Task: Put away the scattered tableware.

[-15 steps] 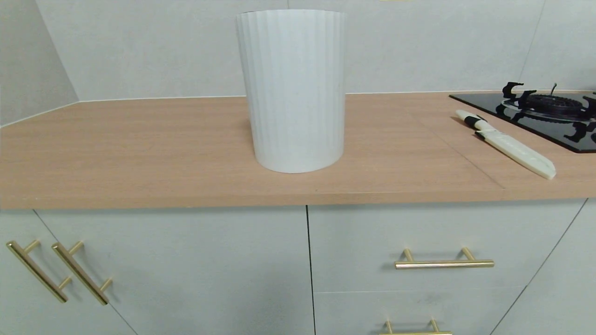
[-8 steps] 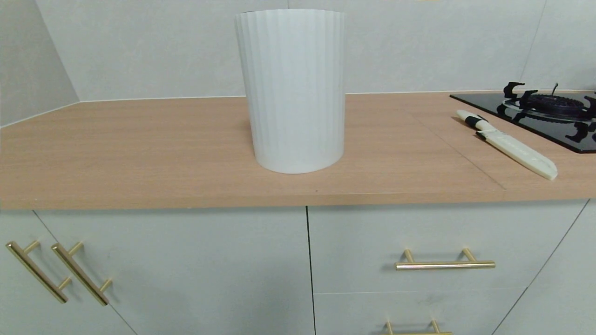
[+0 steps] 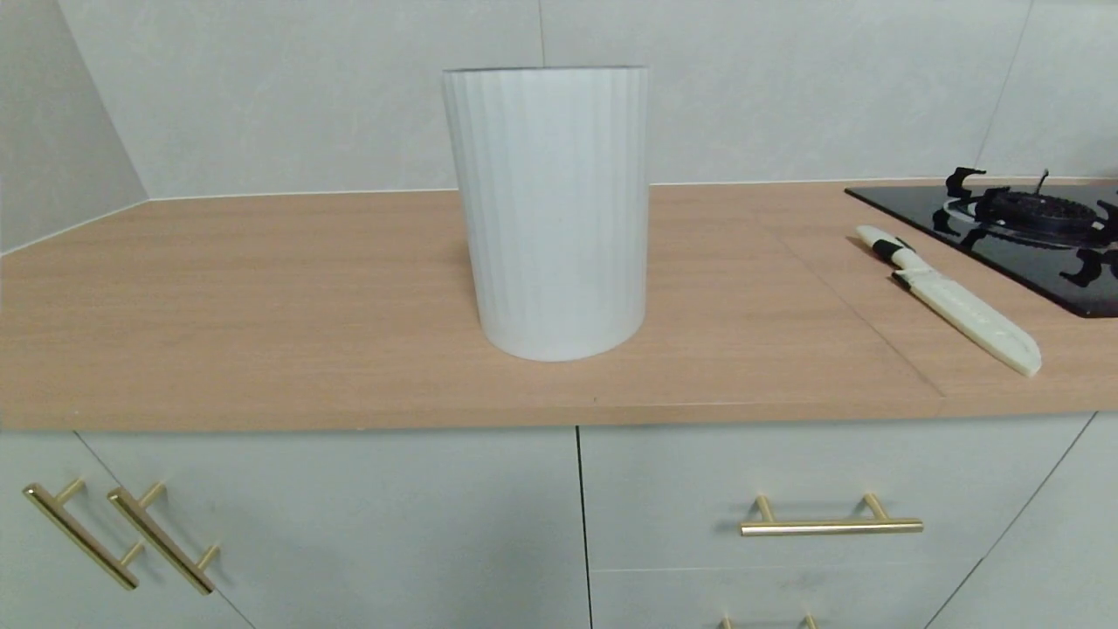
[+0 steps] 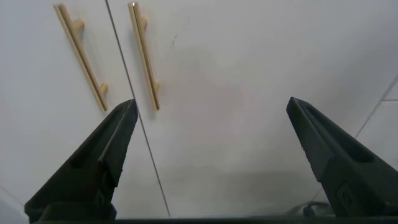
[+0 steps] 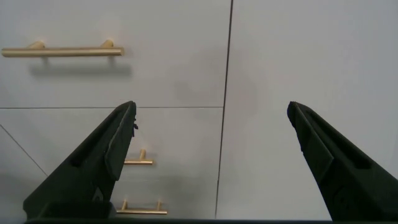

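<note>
A tall white ribbed cylindrical holder [image 3: 550, 210] stands upright in the middle of the wooden countertop [image 3: 262, 306]. A cream-bladed knife [image 3: 948, 297] with a cream and black handle lies flat at the right, beside the hob. My left gripper [image 4: 211, 112] is open, low down, facing white cabinet doors with two gold handles [image 4: 143, 56]. My right gripper [image 5: 211, 115] is open too, facing the white drawer fronts and a gold bar handle [image 5: 62, 51]. Nothing sits between either pair of fingers.
A black glass gas hob [image 3: 1022, 227] with a burner grate fills the counter's far right. Grey tiled walls close the back and left corner. Below the counter edge are cabinet doors [image 3: 332, 524] and drawers with gold handles [image 3: 830, 524].
The whole head view has shifted: the counter, holder and knife sit lower in the picture now, so the camera has moved. Nothing on the counter changed place.
</note>
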Tool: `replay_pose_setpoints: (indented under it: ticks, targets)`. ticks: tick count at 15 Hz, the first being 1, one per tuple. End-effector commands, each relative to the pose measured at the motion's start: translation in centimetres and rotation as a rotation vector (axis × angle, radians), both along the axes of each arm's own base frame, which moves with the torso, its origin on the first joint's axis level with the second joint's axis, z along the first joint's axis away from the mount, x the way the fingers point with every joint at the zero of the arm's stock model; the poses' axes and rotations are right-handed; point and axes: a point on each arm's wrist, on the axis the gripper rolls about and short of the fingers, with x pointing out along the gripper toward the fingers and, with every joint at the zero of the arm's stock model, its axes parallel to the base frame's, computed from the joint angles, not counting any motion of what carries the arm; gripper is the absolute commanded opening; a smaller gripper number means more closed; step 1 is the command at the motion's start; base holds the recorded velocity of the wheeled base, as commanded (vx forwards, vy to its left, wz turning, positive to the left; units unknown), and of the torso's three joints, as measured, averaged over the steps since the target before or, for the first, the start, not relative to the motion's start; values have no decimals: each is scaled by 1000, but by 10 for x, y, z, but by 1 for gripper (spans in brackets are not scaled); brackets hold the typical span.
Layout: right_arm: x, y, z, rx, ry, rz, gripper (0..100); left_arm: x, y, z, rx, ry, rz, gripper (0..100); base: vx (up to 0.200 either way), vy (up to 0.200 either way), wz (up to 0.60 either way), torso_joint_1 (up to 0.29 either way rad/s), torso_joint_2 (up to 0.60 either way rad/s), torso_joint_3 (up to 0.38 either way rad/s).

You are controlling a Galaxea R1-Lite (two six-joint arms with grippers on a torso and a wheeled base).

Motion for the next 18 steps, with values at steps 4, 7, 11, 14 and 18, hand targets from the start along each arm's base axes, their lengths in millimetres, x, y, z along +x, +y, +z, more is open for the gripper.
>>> replay_pose_setpoints:
  ticks: [4, 7, 11, 14, 18]
  targets:
    - [0, 0, 0, 0, 2, 1, 100, 0, 0, 0, 0, 2, 1, 100, 0, 0, 0, 166, -515, -288]
    - [0, 0, 0, 0, 2, 1, 100, 0, 0, 0, 0, 2, 1, 100, 0, 0, 0, 186, -468, -290]
    - [0, 0, 0, 0, 2, 1, 100, 0, 0, 0, -1, 2, 1, 100, 0, 0, 0, 199, -481, -282]
    - [0, 0, 0, 0, 2, 1, 100, 0, 0, 0, -1, 2, 1, 100, 0, 0, 0, 219, -486, -281]
    - [0, 0, 0, 0, 2, 1, 100, 0, 0, 0, 0, 2, 1, 100, 0, 0, 0, 232, -519, -284]
